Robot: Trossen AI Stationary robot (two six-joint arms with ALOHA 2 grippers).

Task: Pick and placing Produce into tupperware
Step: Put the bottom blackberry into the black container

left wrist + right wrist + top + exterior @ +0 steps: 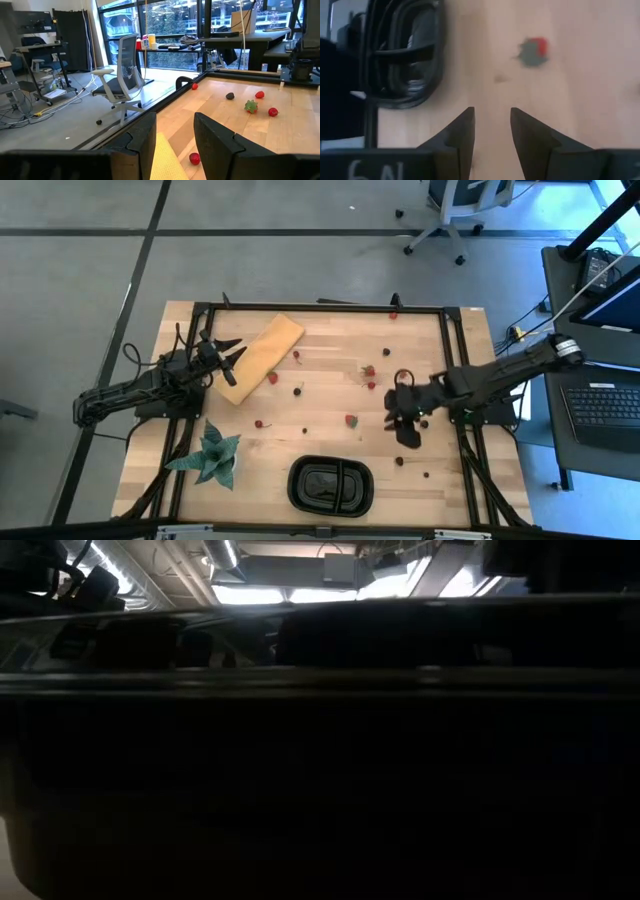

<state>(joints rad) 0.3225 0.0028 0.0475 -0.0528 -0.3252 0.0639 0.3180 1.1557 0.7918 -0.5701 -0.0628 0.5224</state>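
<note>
The tupperware (331,485), a glossy black tray with a divider, sits at the lower middle of the high view, near the table's bottom edge, and nothing can be made out inside it from above. The produce is scattered across the middle and right of the wooden table (330,405): a strawberry (351,420) right of centre, another (369,370) above it, one (272,378) just beside the folded yellow cloth, and dark berries (399,461) toward the lower right (each too small to tell much beyond colour). The right gripper (405,423) hangs over the table right of centre; its wrist view shows its fingers (462,137) spread a little with bare wood between them, a blurred strawberry (535,51) and part of the tray (402,55) beyond. The left gripper (232,356) rests at the cloth's left edge in the upper left, fingers (212,142) parted and pinching nothing, with the cloth's yellowish edge (165,160) between them. A green spiky plant (212,455) stands at lower left. The low view is almost wholly dark, blocked by something close to the lens; only ceiling lights (290,580) show along the top.
</note>
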